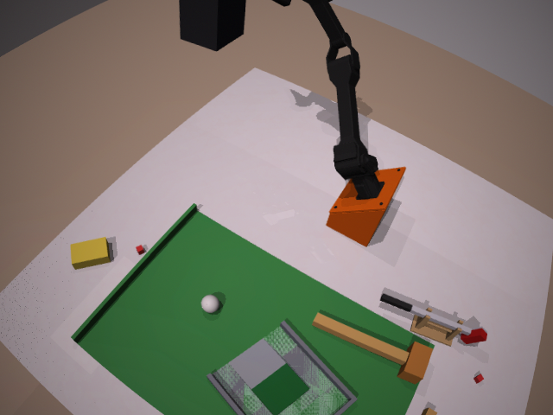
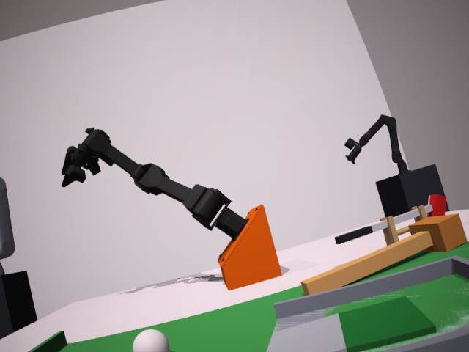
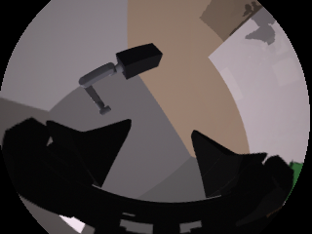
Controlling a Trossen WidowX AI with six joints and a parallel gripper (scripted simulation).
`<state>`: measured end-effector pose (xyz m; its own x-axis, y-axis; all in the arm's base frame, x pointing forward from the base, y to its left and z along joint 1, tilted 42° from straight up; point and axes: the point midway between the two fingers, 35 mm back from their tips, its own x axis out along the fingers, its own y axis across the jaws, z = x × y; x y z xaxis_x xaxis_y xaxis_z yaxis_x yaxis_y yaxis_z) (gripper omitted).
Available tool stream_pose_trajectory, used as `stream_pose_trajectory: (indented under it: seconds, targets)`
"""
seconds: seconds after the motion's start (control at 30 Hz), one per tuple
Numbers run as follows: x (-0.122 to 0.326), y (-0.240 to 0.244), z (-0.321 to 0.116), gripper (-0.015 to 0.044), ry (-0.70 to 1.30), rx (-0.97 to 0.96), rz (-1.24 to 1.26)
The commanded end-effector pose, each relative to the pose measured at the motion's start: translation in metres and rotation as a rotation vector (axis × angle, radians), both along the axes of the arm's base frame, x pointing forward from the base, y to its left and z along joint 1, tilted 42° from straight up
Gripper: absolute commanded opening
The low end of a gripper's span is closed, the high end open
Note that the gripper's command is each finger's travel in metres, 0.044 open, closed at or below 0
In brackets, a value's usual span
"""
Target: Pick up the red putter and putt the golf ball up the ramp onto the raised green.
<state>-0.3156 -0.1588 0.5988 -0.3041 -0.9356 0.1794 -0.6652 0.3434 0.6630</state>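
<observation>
The arm [image 2: 159, 182] reaches up and away from its orange wedge base [image 2: 251, 251], and the gripper [image 2: 77, 166] hangs high in the air with jaws spread wide and nothing between them. The wrist view confirms it: two dark fingers apart, with only floor and wall showing in the gap.

The red putter [image 1: 429, 315] lies on a small wooden rack [image 1: 433, 328] at about four o'clock in the top view, well apart from the gripper. Its black grip points toward ten o'clock, and its red head [image 1: 474, 335] sits at the rack's far end. The golf ball [image 1: 210, 303] rests on the green mat [image 1: 169, 277] near seven o'clock. The raised green [image 1: 280, 387] and its grey ramp [image 1: 258, 361] sit at six o'clock. A wooden mallet [image 1: 379, 346] lies between the putter and the ramp.

The step in hand looks like the reach for the putter. Doing it well likely means swinging across and coming down from above the rack. The jaws should line up across the shaft, not along it. Taking it on the pale stretch between the rack posts or on the black grip would probably give control of the head. The mallet lies just beside the rack, so a low sweep risks clipping it. A straight descent seems safer.
</observation>
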Motion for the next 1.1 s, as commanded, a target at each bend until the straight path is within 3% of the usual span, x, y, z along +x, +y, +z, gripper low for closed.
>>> stream_pose_trajectory:
  seconds: [0.0,0.13,0.53,0.77,0.97,1.07]
  targets:
    - [0.001,0.001,0.001,0.0426,0.0,-0.002,-0.003]
    - [0.014,0.013,0.019,0.044,0.023,-0.049,-0.06]
    - [0.166,0.015,0.101,0.044,0.603,-0.161,-0.09]
    - [0.218,0.023,0.119,0.044,0.802,-0.247,-0.128]
    - [0.311,0.042,0.133,0.044,1.056,-0.35,-0.128]
    - [0.322,0.045,0.132,0.044,1.091,-0.357,-0.144]
